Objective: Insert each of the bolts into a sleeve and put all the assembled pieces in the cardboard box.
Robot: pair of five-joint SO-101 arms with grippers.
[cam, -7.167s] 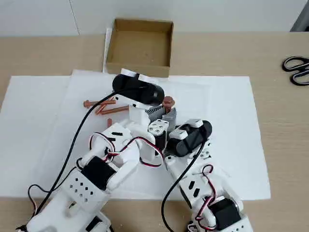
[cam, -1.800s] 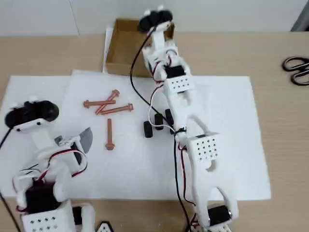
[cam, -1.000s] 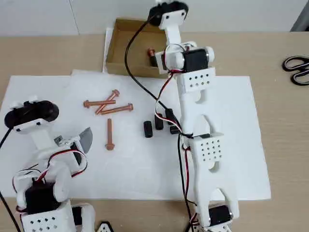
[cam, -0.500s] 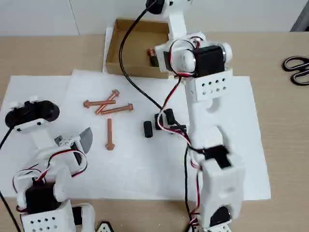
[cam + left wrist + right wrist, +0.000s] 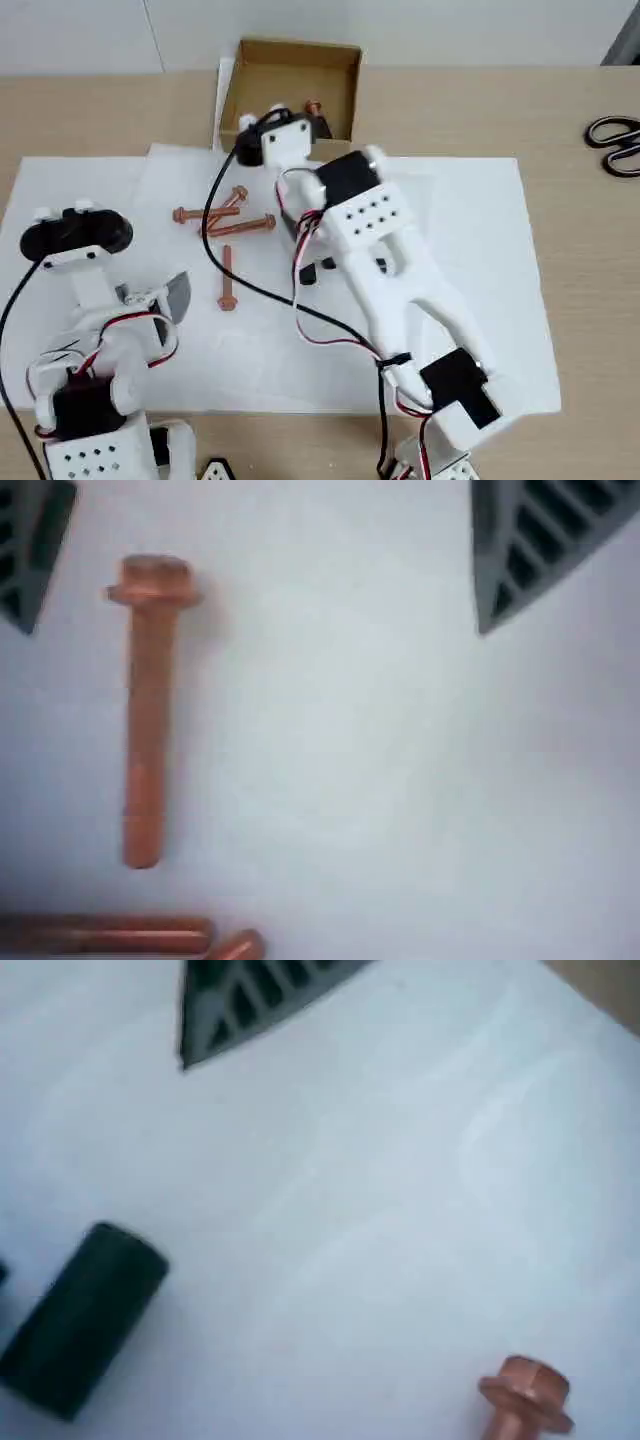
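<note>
While the left arm's jaws stand wide apart above the white paper (image 5: pixel 480 230), one bolt (image 5: pixel 148 710) lies flat just ahead of the gap between them, its head toward them and nearer one jaw, touching neither. The ends of two further bolts (image 5: pixel 110 935) lie just past its tip. Whether the right arm's jaws are apart or together cannot be told. A black sleeve (image 5: pixel 80 1320) lies near them and a bolt head (image 5: pixel 525 1395) farther off. An assembled piece (image 5: pixel 314 108) rests in the cardboard box (image 5: pixel 232 100) on the bench (image 5: pixel 560 100), beyond both.

Coppery metal bolt (image 5: pixel 148 710); matt black sleeve (image 5: pixel 80 1320); smooth white paper (image 5: pixel 480 260)
</note>
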